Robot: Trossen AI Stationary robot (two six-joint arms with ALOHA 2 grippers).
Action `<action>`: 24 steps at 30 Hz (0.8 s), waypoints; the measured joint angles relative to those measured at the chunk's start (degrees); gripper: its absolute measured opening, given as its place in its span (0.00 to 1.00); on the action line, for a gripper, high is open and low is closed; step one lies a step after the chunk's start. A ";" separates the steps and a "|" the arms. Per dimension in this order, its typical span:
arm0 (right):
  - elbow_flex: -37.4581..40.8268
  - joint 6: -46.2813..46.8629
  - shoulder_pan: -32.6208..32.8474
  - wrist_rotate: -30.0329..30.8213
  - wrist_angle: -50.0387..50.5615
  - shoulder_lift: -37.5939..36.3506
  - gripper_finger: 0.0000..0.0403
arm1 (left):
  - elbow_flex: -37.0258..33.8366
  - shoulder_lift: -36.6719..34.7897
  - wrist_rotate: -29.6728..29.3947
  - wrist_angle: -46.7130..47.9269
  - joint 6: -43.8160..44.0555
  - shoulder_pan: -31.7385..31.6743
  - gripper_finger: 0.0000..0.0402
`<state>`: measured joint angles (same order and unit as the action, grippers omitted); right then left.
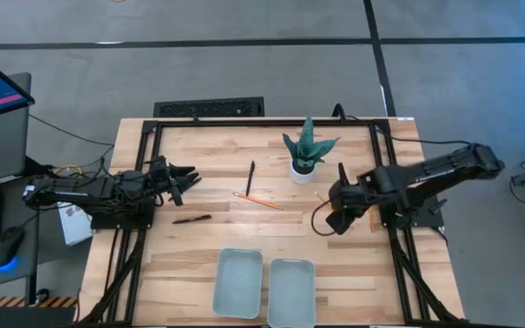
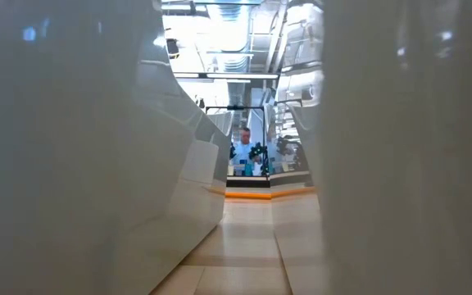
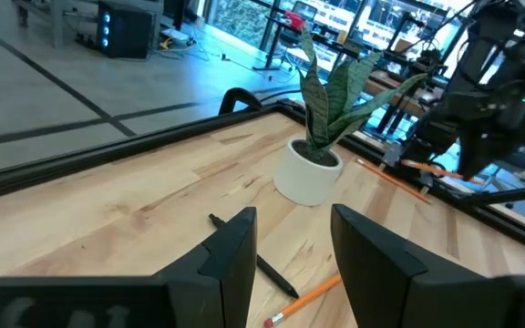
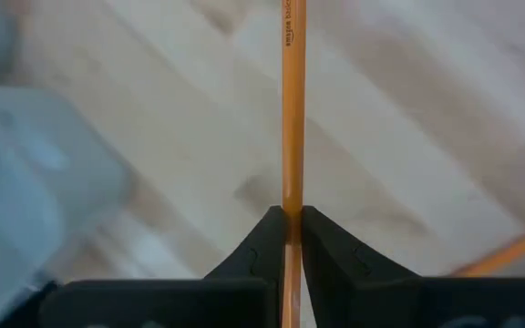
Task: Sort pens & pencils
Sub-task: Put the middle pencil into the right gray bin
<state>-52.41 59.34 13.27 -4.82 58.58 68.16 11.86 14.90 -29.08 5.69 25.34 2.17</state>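
Two black pens lie flat on the table: one (image 1: 251, 178) near the middle, one (image 1: 191, 219) closer to my left arm. An orange pencil (image 1: 258, 200) lies between them, and another pencil (image 3: 392, 175) lies to the right of the plant pot. My right gripper (image 1: 331, 219) hovers right of centre, shut on a third orange pencil (image 4: 292, 109). My left gripper (image 3: 290, 246) waits open at the table's left side, pointing at a pen (image 3: 276, 276) and a pencil (image 3: 308, 296). A third pen does not show. My right gripper pinches the orange pencil between its two fingers (image 4: 267, 241), at a point along the shaft (image 4: 292, 205). The pencil lies across the fingers, about level, and sticks out on both sides. Its far end does not touch the table.
Two pale grey trays (image 1: 238, 282) (image 1: 290, 292) sit side by side at the near edge. A potted plant (image 1: 306, 155) stands in a white pot at the far middle. Another pencil (image 4: 509, 255) lies under my right gripper. A person (image 2: 242, 139) shows far behind the table.
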 joint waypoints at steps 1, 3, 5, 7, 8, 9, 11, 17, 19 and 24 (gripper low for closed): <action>-0.27 1.53 1.12 0.33 -1.32 0.03 0.13 | 0.00 0.00 -0.02 0.00 0.00 -0.01 0.33; -0.48 4.13 3.12 0.93 -4.79 0.13 0.13 | 0.00 0.02 -0.02 0.00 -0.38 -0.02 0.33; -0.48 6.41 4.87 2.40 -8.96 0.15 0.13 | 0.00 0.00 0.00 0.01 -0.79 0.00 0.33; -0.50 8.62 6.28 4.13 -13.14 0.15 0.13 | 0.00 0.00 0.00 0.07 -1.56 -0.02 0.33; -0.50 9.75 6.94 5.16 -15.04 0.36 0.13 | 0.00 0.00 0.00 0.12 -1.86 -0.02 0.33; -0.52 10.80 7.59 6.18 -17.12 0.58 0.13 | 0.00 0.00 0.00 0.26 -2.13 0.00 0.33; -0.50 12.54 9.04 8.31 -20.60 0.67 0.13 | 0.00 0.00 0.01 1.32 -2.16 0.00 0.33; -0.55 14.42 12.82 12.57 -34.49 4.61 0.13 | 0.00 0.09 2.03 6.42 -2.10 -0.01 0.33; -0.67 15.71 13.61 12.63 -38.43 7.16 0.13 | 0.00 0.11 2.94 7.05 -2.10 0.00 0.33; -0.74 18.03 15.82 12.57 -48.71 14.77 0.12 | 0.00 0.09 3.41 6.83 -2.12 0.00 0.33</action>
<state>-53.15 77.36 29.08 7.75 9.87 82.93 11.86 14.98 -25.67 12.53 23.22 2.17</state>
